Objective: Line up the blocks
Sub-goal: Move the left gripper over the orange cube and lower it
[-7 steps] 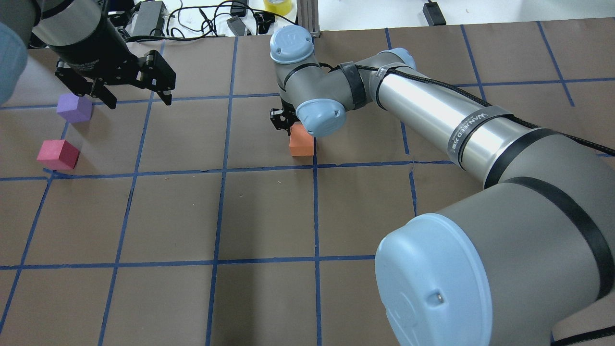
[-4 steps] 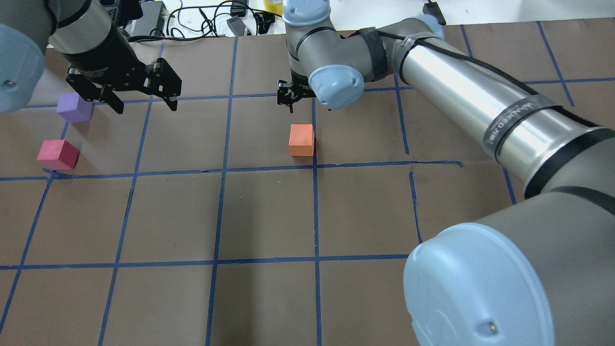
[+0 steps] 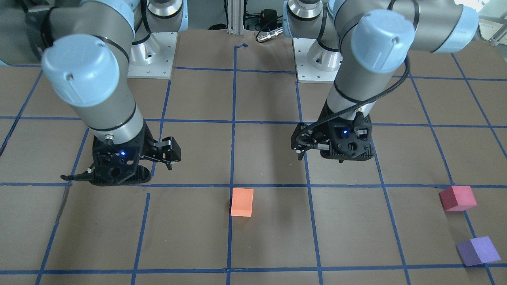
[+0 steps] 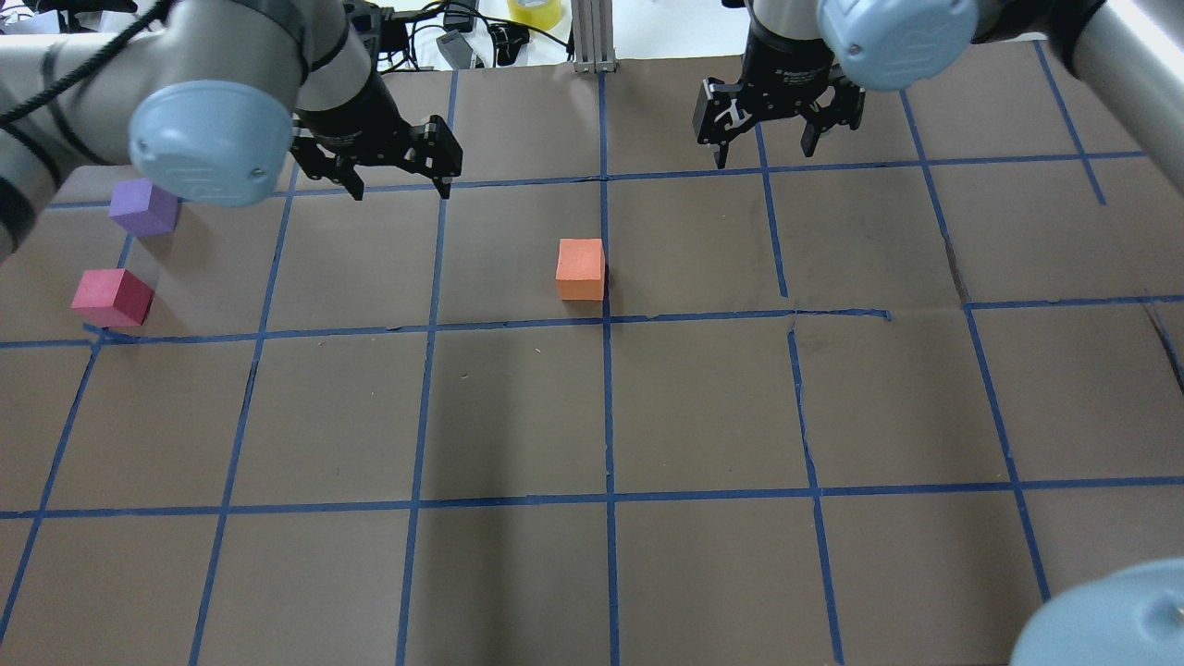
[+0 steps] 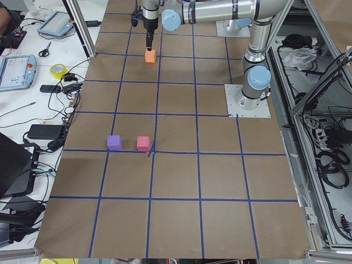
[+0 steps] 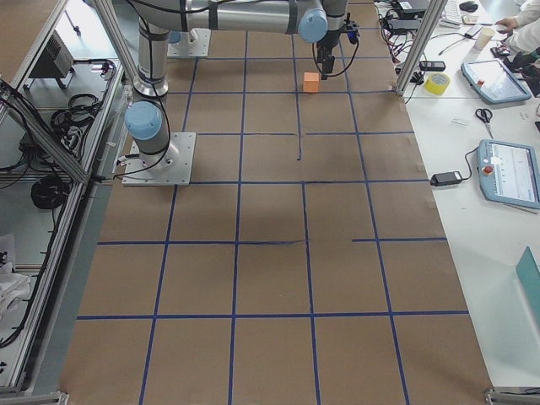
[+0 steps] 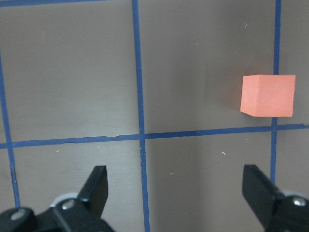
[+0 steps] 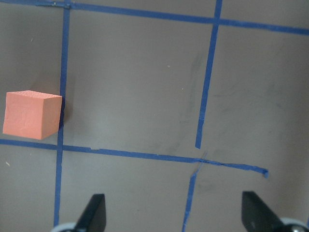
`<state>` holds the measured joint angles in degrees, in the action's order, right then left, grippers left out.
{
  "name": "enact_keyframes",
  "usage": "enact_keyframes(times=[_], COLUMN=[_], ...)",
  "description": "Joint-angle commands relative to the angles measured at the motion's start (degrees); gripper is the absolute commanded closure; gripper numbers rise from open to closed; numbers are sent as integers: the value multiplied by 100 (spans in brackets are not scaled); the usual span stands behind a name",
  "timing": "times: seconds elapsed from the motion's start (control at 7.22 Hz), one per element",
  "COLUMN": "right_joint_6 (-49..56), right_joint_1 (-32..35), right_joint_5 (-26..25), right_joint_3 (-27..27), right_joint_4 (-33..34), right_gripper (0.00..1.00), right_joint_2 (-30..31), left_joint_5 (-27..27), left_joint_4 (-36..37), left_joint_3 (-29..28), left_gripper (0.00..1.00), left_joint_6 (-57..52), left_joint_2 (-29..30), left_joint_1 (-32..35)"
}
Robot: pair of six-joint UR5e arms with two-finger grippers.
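Observation:
The orange block sits alone near the table's middle, beside a blue tape line. The purple block and the red-pink block sit close together at the far left. My left gripper is open and empty, hovering beyond and left of the orange block, which shows at the right of the left wrist view. My right gripper is open and empty, hovering beyond and right of the orange block, which shows at the left of the right wrist view.
The brown table carries a blue tape grid. Cables, a yellow tape roll and a metal post stand past the far edge. The arm bases are at the robot's side.
My right gripper has lifted off the orange block and swung away to the right and farther back. My left gripper has moved right, away from the purple block. The blocks have not moved.

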<state>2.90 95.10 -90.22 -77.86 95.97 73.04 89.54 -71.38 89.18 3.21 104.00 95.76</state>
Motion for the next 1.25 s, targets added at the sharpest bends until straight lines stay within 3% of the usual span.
enact_keyframes(times=[0.0,0.42,0.55,1.11], right_joint_6=[404,352,317,334], right_joint_1=[-306,-536,-580,-528], right_joint_5=[-13,39,283,207], right_joint_3=[-98,-45,129,52], right_joint_4=[-34,-377,-359,-930], right_gripper=[0,0,0,0], right_joint_2=[797,713,573,782], left_joint_5=[64,196,187,222], left_joint_4=[972,1302,1329,1224], left_joint_3=[-93,-743,-779,-701], left_gripper=[0,0,0,0], left_joint_6=[538,742,742,698], left_joint_2=[916,1937,2036,2317], left_joint_1=[617,1190,1243,1244])
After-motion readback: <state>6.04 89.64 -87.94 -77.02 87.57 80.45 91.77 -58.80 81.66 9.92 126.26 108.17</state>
